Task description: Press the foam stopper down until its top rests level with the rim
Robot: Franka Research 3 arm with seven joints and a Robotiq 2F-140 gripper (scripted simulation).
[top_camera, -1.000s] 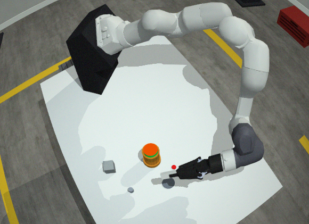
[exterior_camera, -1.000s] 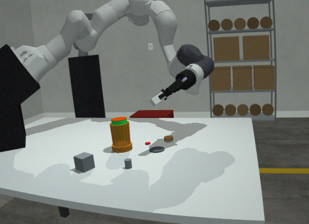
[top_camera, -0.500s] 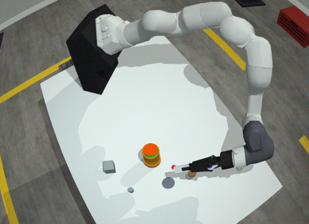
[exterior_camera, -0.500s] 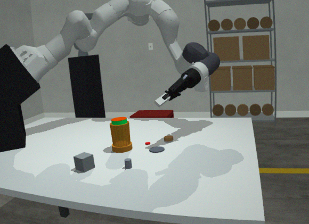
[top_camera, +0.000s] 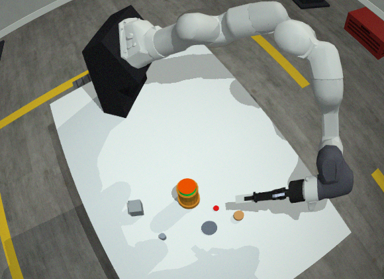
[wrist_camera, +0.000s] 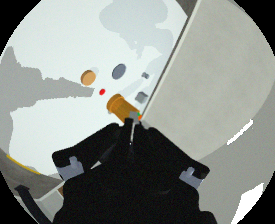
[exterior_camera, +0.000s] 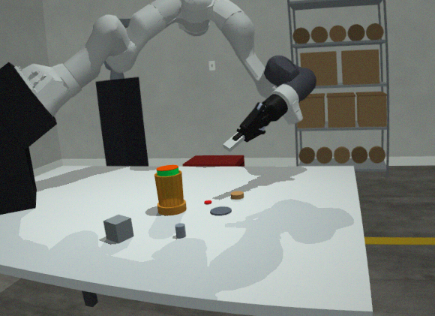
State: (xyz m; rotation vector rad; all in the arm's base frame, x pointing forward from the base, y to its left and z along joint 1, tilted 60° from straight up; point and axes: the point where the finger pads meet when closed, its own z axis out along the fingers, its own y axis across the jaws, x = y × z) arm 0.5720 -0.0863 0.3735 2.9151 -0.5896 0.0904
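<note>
The amber ribbed jar (top_camera: pixel 189 202) (exterior_camera: pixel 169 191) (wrist_camera: pixel 121 108) stands upright on the white table (top_camera: pixel 198 122) (exterior_camera: pixel 319 274). The stopper (top_camera: pixel 187 186) (exterior_camera: pixel 167 173) sits in its mouth, with an orange top face and a green side band. The green band shows above the rim, so the stopper stands proud of it. In the wrist view only a sliver of it shows behind the fingertips. My gripper (top_camera: pixel 240 199) (exterior_camera: pixel 229 143) (wrist_camera: pixel 132 117) is shut and empty. It is tilted, high above the table, on the tan disc's side of the jar and clear of it.
A grey cube (top_camera: pixel 135 207) (exterior_camera: pixel 118 229) (wrist_camera: pixel 141 97) and a small grey cylinder (top_camera: pixel 162 236) (exterior_camera: pixel 180 230) (wrist_camera: pixel 145 75) stand near the jar. A dark disc (top_camera: pixel 209 228) (exterior_camera: pixel 220 211) (wrist_camera: pixel 119 71), a tan disc (top_camera: pixel 238 215) (exterior_camera: pixel 237 195) (wrist_camera: pixel 88 77) and a red dot (top_camera: pixel 216 208) (exterior_camera: pixel 208 202) (wrist_camera: pixel 102 92) lie across from the cube.
</note>
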